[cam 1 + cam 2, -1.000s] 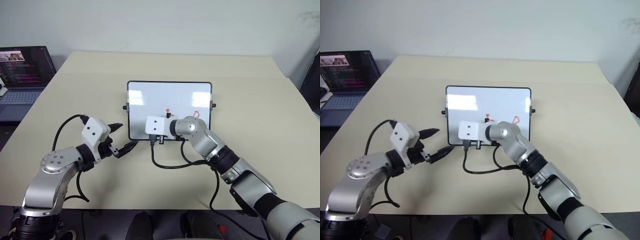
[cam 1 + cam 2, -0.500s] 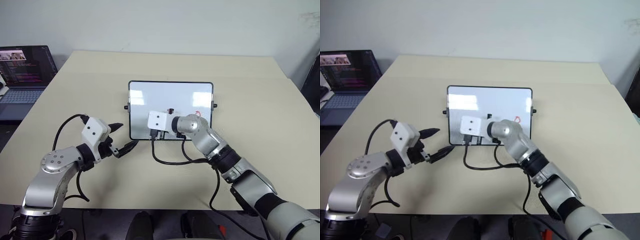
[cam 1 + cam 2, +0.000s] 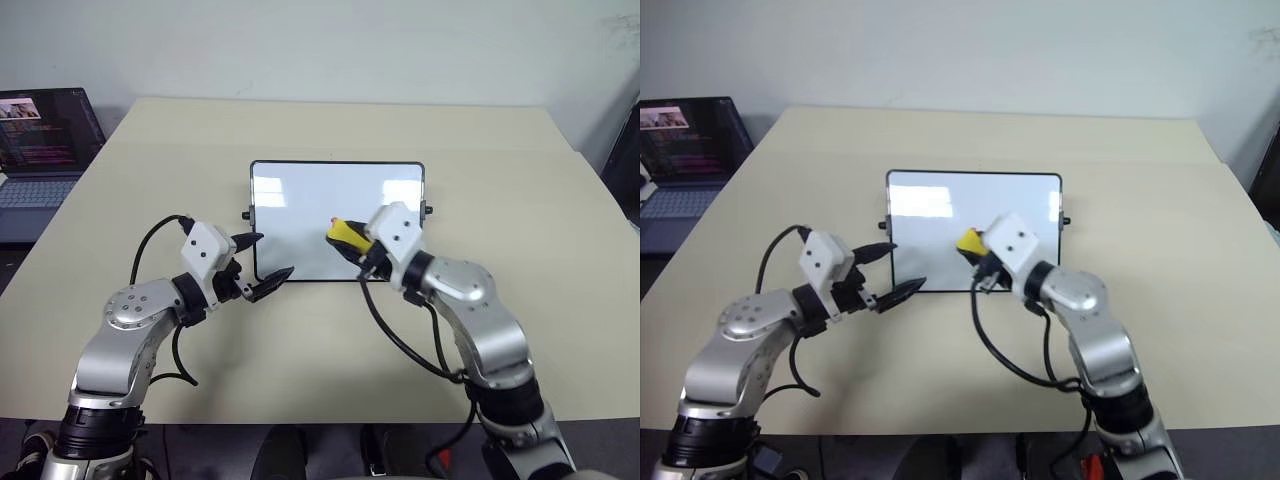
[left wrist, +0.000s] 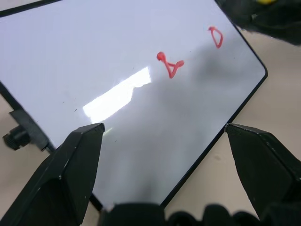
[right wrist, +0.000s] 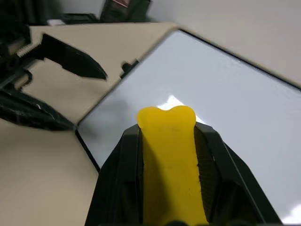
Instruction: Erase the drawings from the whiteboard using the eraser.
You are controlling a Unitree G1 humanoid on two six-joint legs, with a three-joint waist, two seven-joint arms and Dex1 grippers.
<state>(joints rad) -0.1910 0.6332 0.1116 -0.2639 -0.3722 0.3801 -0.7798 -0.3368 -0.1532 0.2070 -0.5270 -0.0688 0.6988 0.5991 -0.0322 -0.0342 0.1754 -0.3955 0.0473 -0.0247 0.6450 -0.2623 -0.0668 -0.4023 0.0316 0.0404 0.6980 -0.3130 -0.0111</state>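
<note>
At the far left, off the table's left edge, a laptop (image 3: 40, 130) is seen with its screen lit. Near the table's front left, the left gripper (image 3: 262, 268) is held just off the whiteboard's near left corner, its jaws spread apart with nothing between them (one black fingertip lies over the board's left edge, the other at its near edge). The whiteboard (image 3: 300, 200) stands propped up around the middle of the beige table (image 3: 560, 250), closer to the far edge than the near one. Two red drawings (image 4: 170, 65) are seen on it in the left wrist view, a squiggle and a "D"-like loop, set toward the board's right end. The yellow eraser (image 3: 346, 233) is clamped between the closed jaws of the right gripper (image 3: 352, 240), which is held in front of the board's near right part.
</note>
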